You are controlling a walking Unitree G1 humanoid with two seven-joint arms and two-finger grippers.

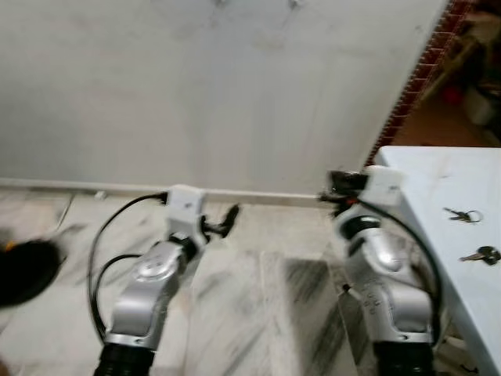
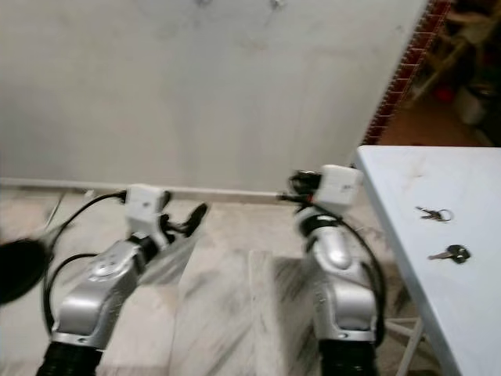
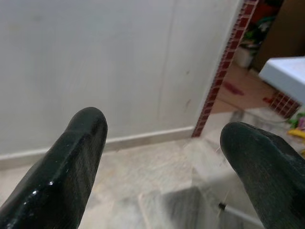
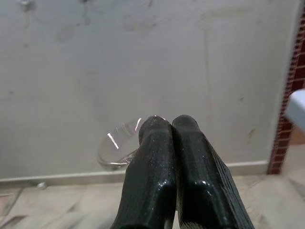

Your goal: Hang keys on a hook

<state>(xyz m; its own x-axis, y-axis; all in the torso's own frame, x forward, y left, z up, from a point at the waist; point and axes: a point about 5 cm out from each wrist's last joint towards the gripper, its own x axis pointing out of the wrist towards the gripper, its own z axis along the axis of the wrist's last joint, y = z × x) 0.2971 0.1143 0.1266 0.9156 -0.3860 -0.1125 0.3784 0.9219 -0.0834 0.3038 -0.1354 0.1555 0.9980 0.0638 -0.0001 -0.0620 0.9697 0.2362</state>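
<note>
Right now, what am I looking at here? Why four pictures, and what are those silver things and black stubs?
The silver things are a walking robot's two arms, seen from its head camera's two eyes. Each ends in a claw of two black fingers. The other two pictures come from wrist cameras looking along those fingers. The left claw is open; the right claw is shut and holds nothing I can see. On the white table to its right lie two sets of keys: one on a ring, one with a dark head. Ahead is a plain wall.

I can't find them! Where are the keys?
Two sets of keys lie on the white table at the robot's right, beside its right claw.
</note>
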